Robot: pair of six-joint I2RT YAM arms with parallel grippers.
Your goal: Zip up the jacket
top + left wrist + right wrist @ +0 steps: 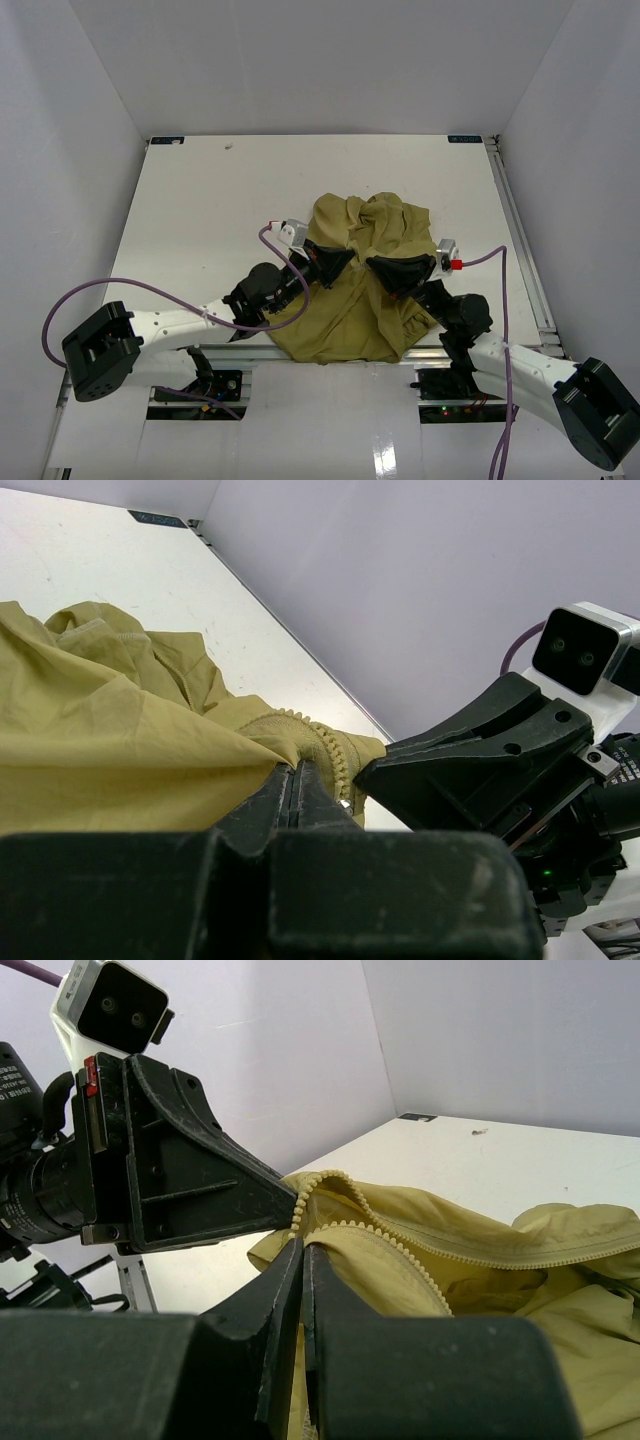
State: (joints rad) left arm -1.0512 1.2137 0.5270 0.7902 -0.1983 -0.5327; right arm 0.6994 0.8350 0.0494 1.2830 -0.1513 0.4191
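Observation:
The olive-yellow jacket lies crumpled on the white table, between the two arms. My left gripper and right gripper meet tip to tip over its middle, each holding up a fold. In the left wrist view my left gripper is shut on jacket fabric just beside the zipper teeth, with the right gripper's fingers close by. In the right wrist view my right gripper is shut on the jacket's zipper edge, and the open zipper's teeth run off to the right. The left gripper's fingers almost touch it.
Grey walls enclose the white table on three sides. A metal rail runs along the right edge. Purple cables loop from both arms. The jacket's hem reaches the table's near edge by the arm bases.

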